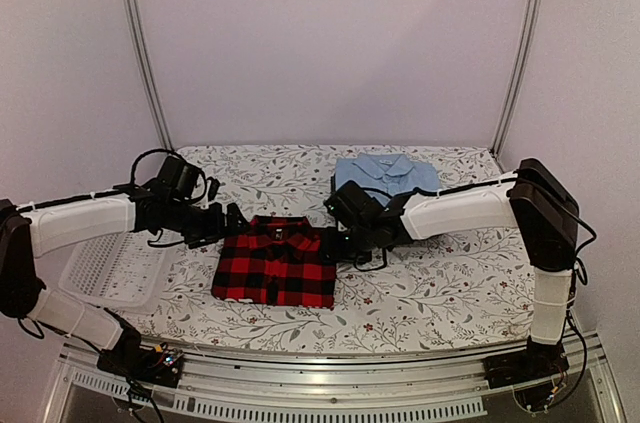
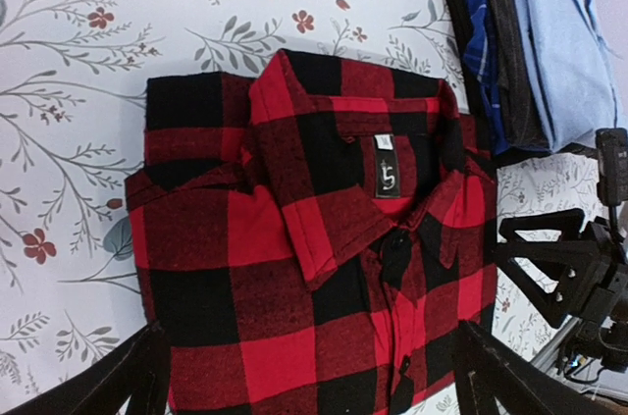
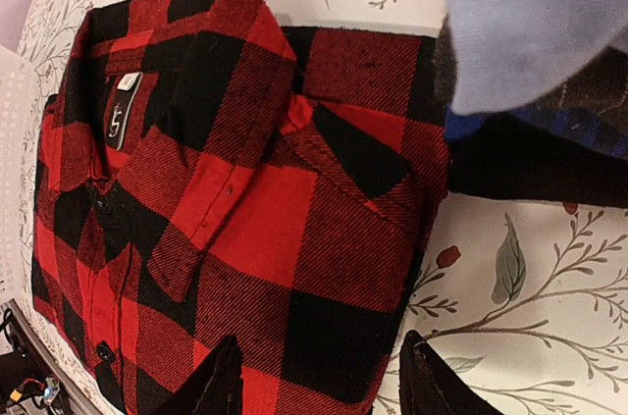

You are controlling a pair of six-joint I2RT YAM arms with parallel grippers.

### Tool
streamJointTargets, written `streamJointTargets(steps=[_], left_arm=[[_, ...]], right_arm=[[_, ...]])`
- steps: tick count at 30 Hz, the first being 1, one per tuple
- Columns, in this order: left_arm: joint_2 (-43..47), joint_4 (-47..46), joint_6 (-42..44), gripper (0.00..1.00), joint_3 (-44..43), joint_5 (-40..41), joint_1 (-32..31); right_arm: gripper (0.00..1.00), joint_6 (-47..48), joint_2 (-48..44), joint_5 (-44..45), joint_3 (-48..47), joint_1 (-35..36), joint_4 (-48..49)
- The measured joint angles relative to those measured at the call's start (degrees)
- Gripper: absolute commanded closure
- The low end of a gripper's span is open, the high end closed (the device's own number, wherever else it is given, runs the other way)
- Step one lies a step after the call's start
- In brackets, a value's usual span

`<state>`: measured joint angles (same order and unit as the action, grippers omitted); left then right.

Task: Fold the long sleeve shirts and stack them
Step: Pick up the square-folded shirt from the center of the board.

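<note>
The red-and-black check shirt (image 1: 275, 263) lies folded, collar up, in the middle of the table. It fills the left wrist view (image 2: 314, 238) and the right wrist view (image 3: 245, 199). A folded light blue shirt (image 1: 385, 175) tops a stack behind it to the right, with dark navy shirts (image 2: 481, 32) under it. My left gripper (image 1: 228, 221) is open at the check shirt's left collar end, its fingers (image 2: 128, 376) wide above the shirt. My right gripper (image 1: 335, 238) is open at the shirt's right edge, one fingertip (image 3: 432, 381) over the cloth-covered table. Neither gripper holds anything.
A white mesh basket (image 1: 110, 268) sits at the left table edge under my left arm. The floral tablecloth (image 1: 430, 283) covers the table. The shirt stack (image 3: 530, 13) lies right beside the check shirt's upper right corner. Metal poles stand at the back corners.
</note>
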<state>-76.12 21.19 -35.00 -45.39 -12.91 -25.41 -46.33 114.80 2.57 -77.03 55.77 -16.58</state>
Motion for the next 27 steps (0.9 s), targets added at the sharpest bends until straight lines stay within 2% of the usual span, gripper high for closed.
streamJointTargets(steps=[13, 27], left_arm=[[-4.46, -3.41, -1.99, 0.03, 4.9, 1.97, 1.42], [-8.66, -9.11, -4.9, 0.39, 8.92, 3.41, 1.49]], right_arm=[[0.52, -1.03, 3.37, 1.88, -0.31, 0.7, -0.11], [0.59, -0.79, 4.66, 3.13, -1.84, 1.25, -0.07]])
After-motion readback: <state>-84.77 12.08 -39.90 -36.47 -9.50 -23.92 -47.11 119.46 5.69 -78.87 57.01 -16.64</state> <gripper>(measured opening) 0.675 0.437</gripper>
